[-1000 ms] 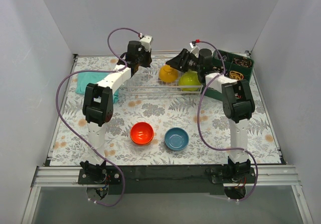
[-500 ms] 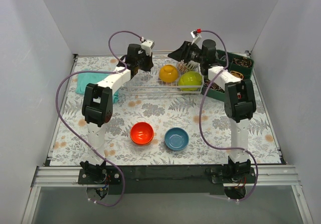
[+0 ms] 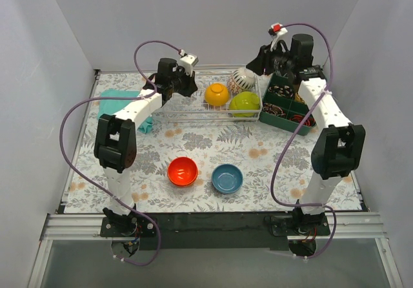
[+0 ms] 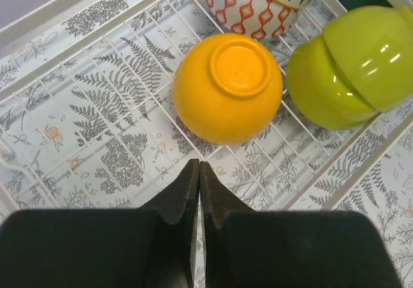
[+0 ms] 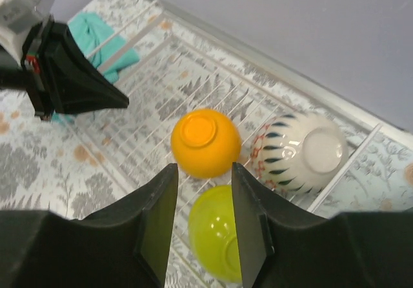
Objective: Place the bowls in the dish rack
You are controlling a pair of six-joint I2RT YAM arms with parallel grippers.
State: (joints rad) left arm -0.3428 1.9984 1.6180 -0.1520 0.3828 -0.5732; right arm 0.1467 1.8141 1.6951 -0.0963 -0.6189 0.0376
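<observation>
**Right arm swung clear: five racked, two outstanding**

Since half a second ago the right end effector (image 3: 258,61) has been lifting off and swinging right. It is now hanging above the rear right corner of the dish rack (image 3: 193,109), with its fingers spread and nothing between them. This is uncovering two cream-white patterned bowls (image 3: 244,79) in that corner. The left end effector (image 4: 199,172) is hovering over the rack's left end with its fingers pressed together, gripping nothing.

The rack is a low white-wire basket sitting at the back of the desk (image 3: 290,165). Seven glossy bowls are showing. Five are lying mouth-down or tilted in the rack's right half:
- The two patterned bowls, nested, one carrying red lattice and the other dark blue strokes.
- One orange-yellow bowl (image 4: 227,86).
- Two lime-green bowls (image 4: 348,68), nested one in the other and touching the rack's right side.

Two are standing mouth-up side by side on the near desk, well apart from the rack: one red-orange bowl (image 3: 182,171) and one blue bowl (image 3: 227,178).

A fern-and-flower print is covering the desk. A dark green tray (image 3: 293,101) is sitting just right of the rack and a teal cloth (image 3: 113,104) to its left. Plain pale grey walls (image 3: 213,17) are enclosing three sides.
</observation>
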